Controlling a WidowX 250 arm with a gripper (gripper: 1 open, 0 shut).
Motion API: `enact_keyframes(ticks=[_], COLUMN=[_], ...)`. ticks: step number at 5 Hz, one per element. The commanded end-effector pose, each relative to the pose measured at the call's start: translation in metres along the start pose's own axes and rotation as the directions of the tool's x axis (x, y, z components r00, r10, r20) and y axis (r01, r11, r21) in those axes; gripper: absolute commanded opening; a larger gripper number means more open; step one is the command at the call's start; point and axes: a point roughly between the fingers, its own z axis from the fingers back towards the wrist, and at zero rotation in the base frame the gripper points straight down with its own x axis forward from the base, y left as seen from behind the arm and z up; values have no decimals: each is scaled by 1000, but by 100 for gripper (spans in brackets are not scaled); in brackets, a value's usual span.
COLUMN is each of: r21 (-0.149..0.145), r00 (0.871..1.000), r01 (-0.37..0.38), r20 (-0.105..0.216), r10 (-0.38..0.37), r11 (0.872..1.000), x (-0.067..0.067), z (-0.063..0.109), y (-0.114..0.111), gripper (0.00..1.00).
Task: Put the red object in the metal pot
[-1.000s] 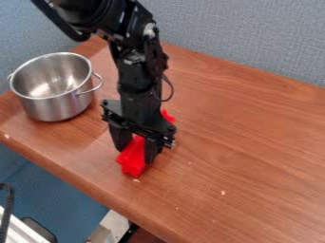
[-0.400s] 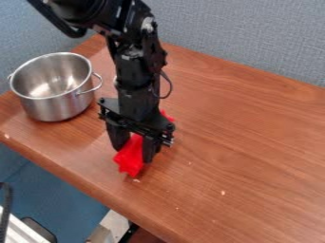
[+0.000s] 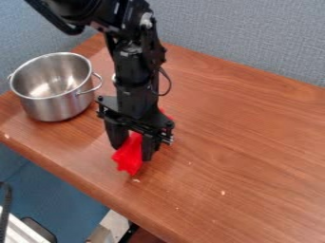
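Item: bright red elongated bumpy-topped block (image 3: pixel 127 158), near the front edge of the brown wooden counter (image 3: pixel 241 142), clamped in the black claw (image 3: pixel 135 150) pointing straight down. Round shiny steel pot (image 3: pixel 52 86): well apart at the counter's left end, empty. Step in hand: the grasp; next, seemingly, a lift clear and carry over the pot's rim.
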Motion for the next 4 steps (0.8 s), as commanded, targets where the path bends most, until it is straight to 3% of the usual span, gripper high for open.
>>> enact_keyframes(ticks=[1,4], r21=[8,21], r00=[998,998], r01=[-3,-1], r20=[61,60], r10=[2,0], r11=[1000,1000], x=[8,4], z=[17,22], y=[1,-3], gripper=[0,0])
